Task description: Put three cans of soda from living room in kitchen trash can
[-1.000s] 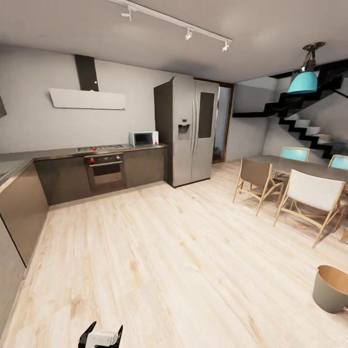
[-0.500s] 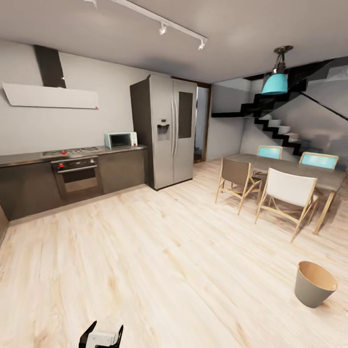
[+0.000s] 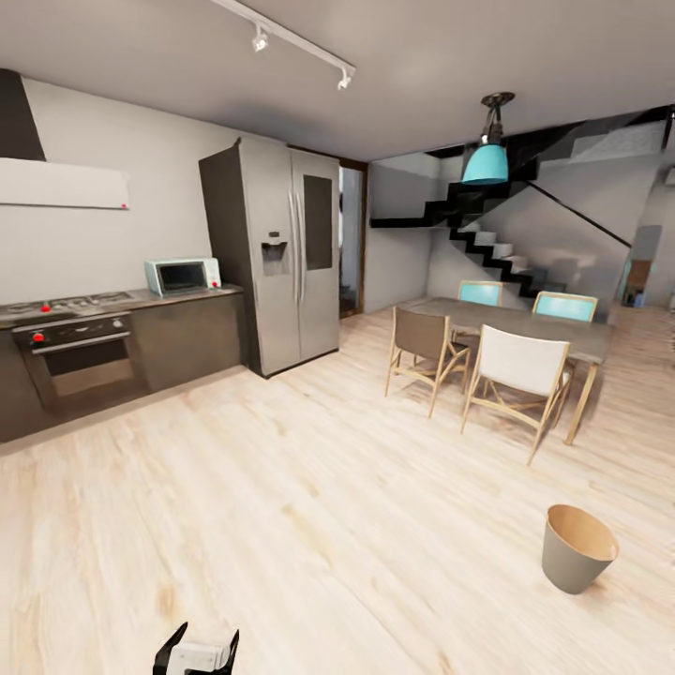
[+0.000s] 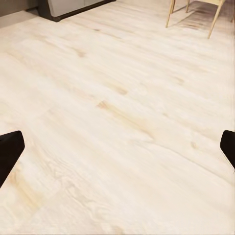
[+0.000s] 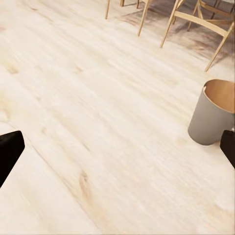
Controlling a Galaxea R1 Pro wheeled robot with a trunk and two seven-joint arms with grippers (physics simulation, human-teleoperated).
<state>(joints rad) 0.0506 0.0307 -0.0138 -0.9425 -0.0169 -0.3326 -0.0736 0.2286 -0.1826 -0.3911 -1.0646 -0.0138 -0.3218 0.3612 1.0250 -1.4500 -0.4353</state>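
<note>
Pale wood floor [image 3: 309, 525] runs bare to the trash can [image 3: 577, 547], upright near the dining chairs [image 3: 511, 380]; both grippers look spread wide and empty, probably tucked for driving.

At the very bottom of the head view, a small part of the robot sticks up into the picture. It is a white block with two black prongs [image 3: 196, 653], one on each side, both leaning to the right. It is hard to tell which arm it belongs to.

In the left wrist view, the left tool [image 4: 117, 149] shows as two black fingertips [image 4: 10, 152] at the far edges of the picture. They sit wide apart with nothing between them.

In the right wrist view, the right tool [image 5: 117, 149] looks the same. Its two black fingertips [image 5: 10, 152] are spread wide and hold nothing.
</note>
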